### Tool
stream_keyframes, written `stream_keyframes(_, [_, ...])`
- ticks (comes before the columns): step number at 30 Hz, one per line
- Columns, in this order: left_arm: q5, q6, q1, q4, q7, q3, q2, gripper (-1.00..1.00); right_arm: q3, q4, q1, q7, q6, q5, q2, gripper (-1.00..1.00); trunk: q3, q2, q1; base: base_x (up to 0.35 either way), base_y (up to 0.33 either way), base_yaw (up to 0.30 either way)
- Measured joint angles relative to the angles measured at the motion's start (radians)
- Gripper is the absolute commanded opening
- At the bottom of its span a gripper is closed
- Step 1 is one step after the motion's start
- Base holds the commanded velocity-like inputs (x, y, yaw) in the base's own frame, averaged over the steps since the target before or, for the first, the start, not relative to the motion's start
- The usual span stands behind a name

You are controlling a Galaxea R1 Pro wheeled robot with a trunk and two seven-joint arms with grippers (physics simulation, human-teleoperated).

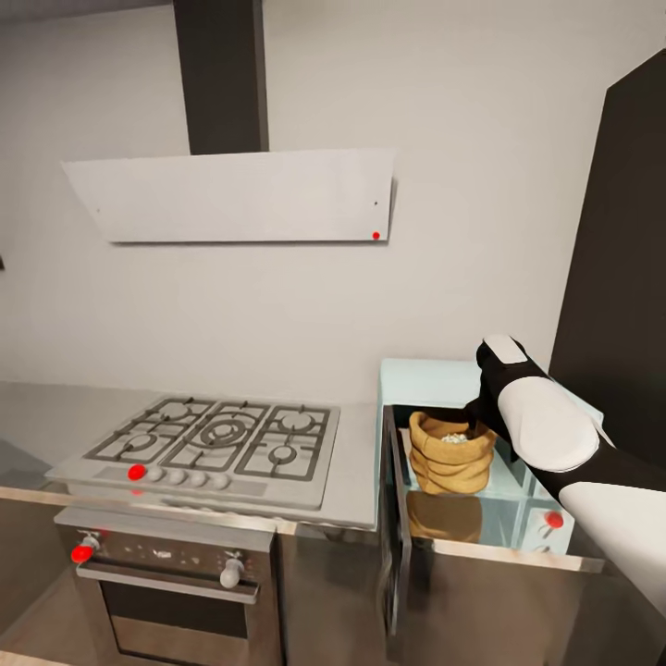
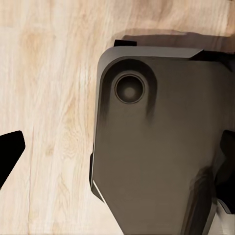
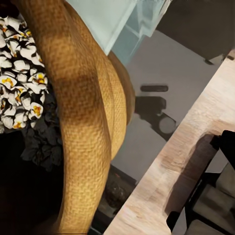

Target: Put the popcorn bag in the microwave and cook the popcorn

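Observation:
The pale blue microwave point(image 1: 427, 376) stands at the right end of the grey countertop point(image 1: 37, 416), its dark door point(image 1: 396, 527) swung open. Inside sits the tan popcorn bag point(image 1: 450, 460), upright, with whitish popcorn point(image 1: 455, 437) heaped in its mouth. My right arm reaches in from the right, and the right gripper point(image 1: 478, 422) is at the bag's far rim, apparently open around it. The right wrist view has the thick rolled rim point(image 3: 83, 112) running close past the camera, beside white-and-yellow popcorn point(image 3: 19, 73). My left gripper point(image 2: 117, 156) hangs open over the floor.
A steel gas hob point(image 1: 222, 439) lies left of the microwave, over a built-in oven point(image 1: 176, 583). The white slanted hood point(image 1: 231, 196) hangs above. A tall dark cabinet point(image 1: 620, 259) rises at the right. Wooden floor point(image 2: 54, 98) and my dark base point(image 2: 156, 147) lie below the left gripper.

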Motion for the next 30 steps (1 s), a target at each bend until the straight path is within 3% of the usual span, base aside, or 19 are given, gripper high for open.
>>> stream_keyframes(14, [0.000,0.000,0.000,0.000,0.000,-0.001,0.000,1.00,0.000,0.000,-0.001,0.000,0.002,-0.001,0.001,1.00,0.023,0.000,0.000,-0.002,0.000,0.000])
stream_keyframes(20, [0.000,0.000,0.000,0.000,0.000,-0.001,0.000,1.00,0.001,0.000,-0.001,0.001,0.005,-0.003,0.006,1.00,0.033,0.000,0.001,-0.237,0.000,0.000])
stream_keyframes(24, [0.000,0.000,0.000,0.000,0.000,-0.001,0.000,1.00,0.002,0.000,-0.001,0.007,0.085,-0.002,0.007,1.00,0.039,0.000,0.001,-0.303,0.000,0.000])
stream_keyframes(28, [0.000,0.000,0.000,0.000,0.000,-0.001,0.000,1.00,0.004,-0.005,-0.001,0.020,0.098,-0.003,0.010,1.00,0.042,0.000,0.001,-0.275,0.000,0.000])
stream_keyframes(30, [0.000,0.000,0.000,0.000,0.000,-0.002,0.000,1.00,0.007,-0.018,-0.001,0.058,0.121,-0.004,0.015,1.00,0.042,0.000,0.001,-0.270,0.000,0.000])
